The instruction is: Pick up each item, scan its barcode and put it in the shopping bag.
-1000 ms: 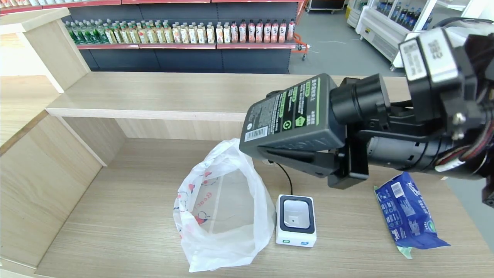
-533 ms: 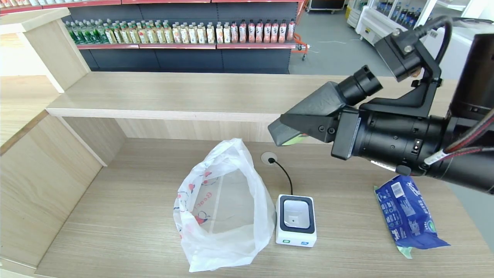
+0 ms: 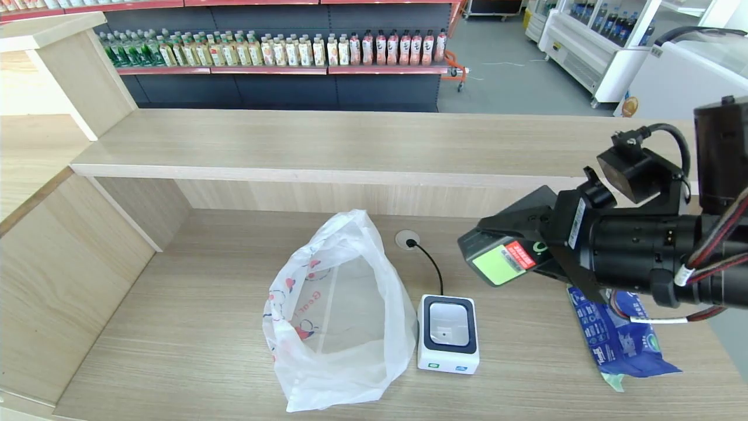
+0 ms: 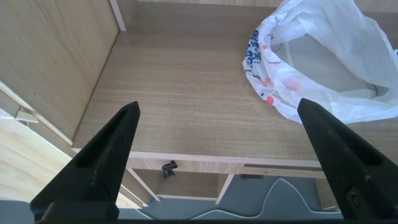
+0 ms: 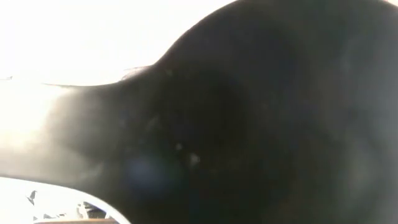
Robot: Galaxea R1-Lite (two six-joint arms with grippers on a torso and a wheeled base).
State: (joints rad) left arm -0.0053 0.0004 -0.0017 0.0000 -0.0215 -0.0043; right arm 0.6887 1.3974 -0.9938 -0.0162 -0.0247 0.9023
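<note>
- On the left gripper [image 4: 219,107] the fingers are wide apart over the tabletop [image 4: 180,87], shopping bag [image 4: 323,68] just past them.
- On the right gripper [image 3: 498,245] the fingers squeeze a dark bottle [image 3: 495,266] in the air.
- The scanner [image 3: 448,333] sits lower, to their left; a blue pack [image 3: 619,336] lies lower, to their right.

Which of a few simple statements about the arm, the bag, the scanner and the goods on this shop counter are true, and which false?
1. The right gripper holds a dark grey bottle with a green label. True.
2. The blue soft pack lies inside the white plastic shopping bag. False: it lies on the wooden counter, outside the bag.
3. The white box scanner with a black top stands between the bag and the pack. True.
4. The left gripper is clamped on the bag. False: it is open, apart from the bag.
</note>
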